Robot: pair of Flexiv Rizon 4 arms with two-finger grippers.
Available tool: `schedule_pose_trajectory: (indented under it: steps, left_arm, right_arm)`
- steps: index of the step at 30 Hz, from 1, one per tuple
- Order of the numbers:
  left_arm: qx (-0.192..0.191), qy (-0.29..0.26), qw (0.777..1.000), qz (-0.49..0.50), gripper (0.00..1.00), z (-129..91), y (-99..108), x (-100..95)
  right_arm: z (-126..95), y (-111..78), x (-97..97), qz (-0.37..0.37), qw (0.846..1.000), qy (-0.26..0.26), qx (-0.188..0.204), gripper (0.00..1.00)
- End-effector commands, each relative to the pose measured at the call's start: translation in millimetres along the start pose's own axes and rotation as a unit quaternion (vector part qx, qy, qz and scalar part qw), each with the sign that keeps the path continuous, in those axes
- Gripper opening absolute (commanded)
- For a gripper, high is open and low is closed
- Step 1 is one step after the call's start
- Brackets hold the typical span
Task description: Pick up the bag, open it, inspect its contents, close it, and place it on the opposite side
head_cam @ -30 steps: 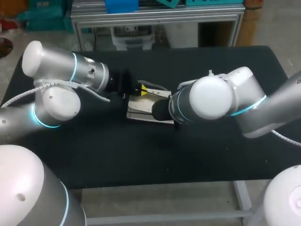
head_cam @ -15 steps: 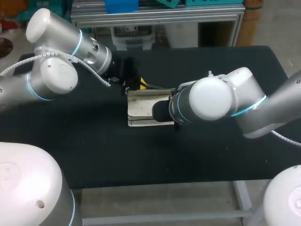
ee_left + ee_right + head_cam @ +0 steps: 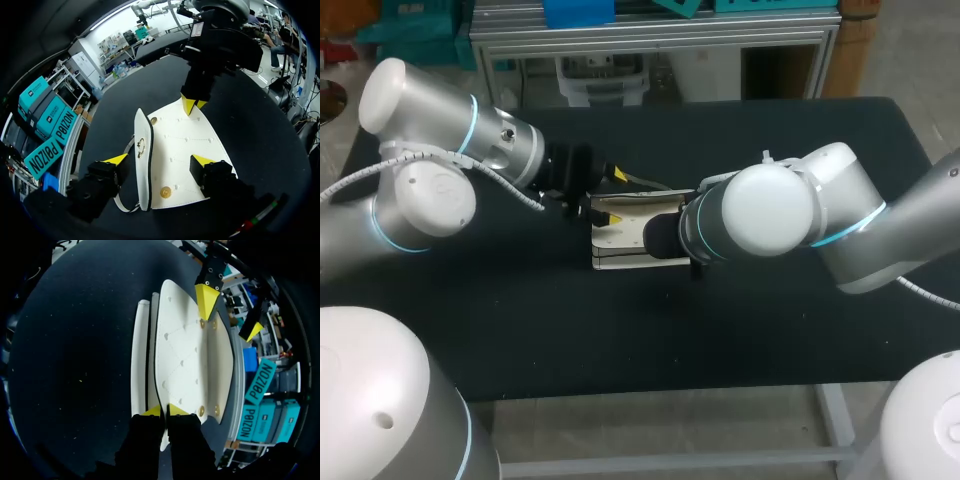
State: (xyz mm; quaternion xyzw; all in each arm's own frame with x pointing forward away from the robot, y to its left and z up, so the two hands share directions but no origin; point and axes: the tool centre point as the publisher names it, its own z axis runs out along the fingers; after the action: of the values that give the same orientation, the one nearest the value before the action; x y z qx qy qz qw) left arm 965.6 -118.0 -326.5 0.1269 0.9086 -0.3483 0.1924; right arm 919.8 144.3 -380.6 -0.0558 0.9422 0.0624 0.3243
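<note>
Opening is best done slowly — the bag point(image 3: 180, 145) is pinched edgewise by the right gripper point(image 3: 164, 411), the left gripper point(image 3: 160, 160) spread astride it.

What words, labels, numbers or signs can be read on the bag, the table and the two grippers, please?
white bag: no print, only plain gold studs and a clasp.
black table: no markings.
left gripper: nothing written that shows.
right gripper: a small white sticker on its body, too small to read.
</note>
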Motion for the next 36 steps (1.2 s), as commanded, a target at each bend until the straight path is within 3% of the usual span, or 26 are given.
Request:
schedule_pose_trajectory:
  steps: [1,11,16,24,27,36]
  left_arm:
    - [-0.002,-0.023,1.000,-0.003,0.80,17.6,1.6,-3.0]
    - [-0.012,-0.008,0.999,-0.036,0.59,41.5,12.4,-32.4]
    - [-0.023,-0.007,0.999,-0.049,0.58,48.9,20.5,-41.0]
    - [-0.026,-0.003,0.998,-0.059,0.38,49.9,26.6,-48.8]
    - [-0.034,-0.001,0.998,-0.058,0.01,50.1,26.7,-48.2]
    - [-0.037,0.027,0.995,-0.091,0.00,50.4,29.3,-49.8]
  right_arm:
    - [1.1,-0.1,1.7,0.000,1.000,-0.002,-0.001,0.00]
    - [1.1,-0.1,1.7,0.000,1.000,-0.002,-0.001,0.00]
    - [1.1,-0.1,1.7,0.000,1.000,-0.002,-0.001,0.00]
    - [1.1,-0.1,1.7,0.000,1.000,-0.002,-0.001,0.00]
    - [1.1,-0.1,1.7,0.000,1.000,-0.002,-0.001,0.00]
    - [1.1,-0.1,1.7,0.000,1.000,-0.002,-0.001,0.00]
